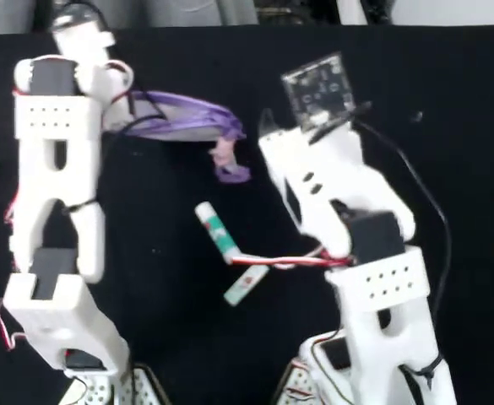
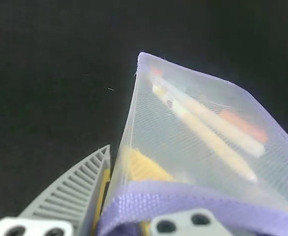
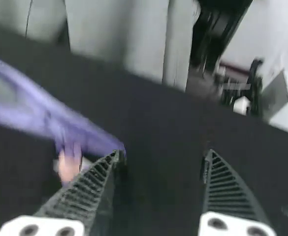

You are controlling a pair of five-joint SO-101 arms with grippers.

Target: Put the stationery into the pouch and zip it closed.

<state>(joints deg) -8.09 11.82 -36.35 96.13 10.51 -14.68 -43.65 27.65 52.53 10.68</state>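
Note:
A translucent mesh pouch (image 1: 183, 118) with purple trim hangs above the far side of the black table, with my left gripper (image 1: 124, 110) shut on its left end. In the left wrist view, the pouch (image 2: 203, 142) holds pens and an orange-red item, and my left gripper (image 2: 119, 196) pinches its purple edge. A pink zipper tag (image 1: 225, 154) dangles from the pouch's right end. My right gripper (image 1: 268, 133) stands open just right of that tag. In the right wrist view the open right gripper (image 3: 163, 157) has the pouch (image 3: 40, 115) and the tag (image 3: 67, 164) beside one finger (image 3: 97, 184). Two white pen-like sticks (image 1: 216, 231) (image 1: 247, 283) lie on the table.
The table (image 1: 449, 101) is covered in black cloth. A red and white cable (image 1: 285, 261) runs from the right arm over the nearer stick. Both arm bases stand at the near edge. Room furniture (image 3: 242, 93) shows behind the table.

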